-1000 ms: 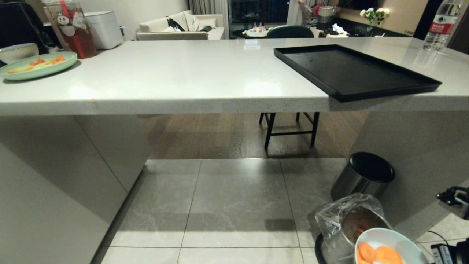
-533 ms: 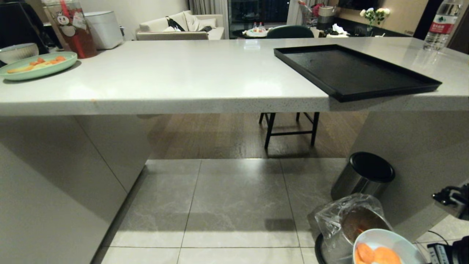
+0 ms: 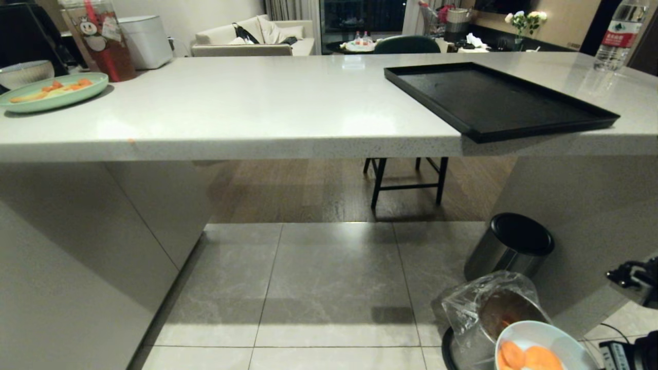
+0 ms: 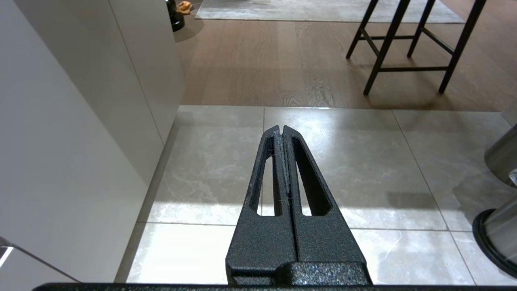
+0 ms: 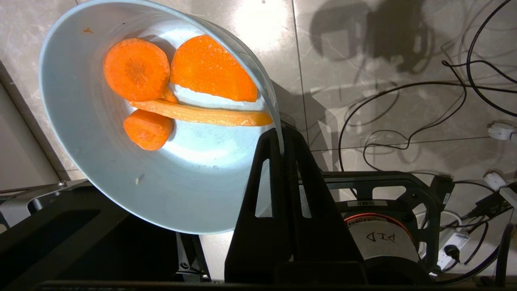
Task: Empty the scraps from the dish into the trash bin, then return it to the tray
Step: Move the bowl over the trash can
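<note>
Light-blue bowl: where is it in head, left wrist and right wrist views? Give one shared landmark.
Head view: light-blue bowl at the bottom right edge, just in front of the bag-lined trash bin.
Left wrist view: not in it.
Right wrist view: fills the upper left, carrot slices inside, rim pinched by the right hand.
Shared landmark: the grey tiled floor.

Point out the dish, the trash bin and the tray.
dish [image 5: 101,178]: right wrist view, bare inner wall.
trash bin [image 3: 506,308]: head view, brownish inside.
tray [image 3: 488,97]: head view, flat black floor.
</note>
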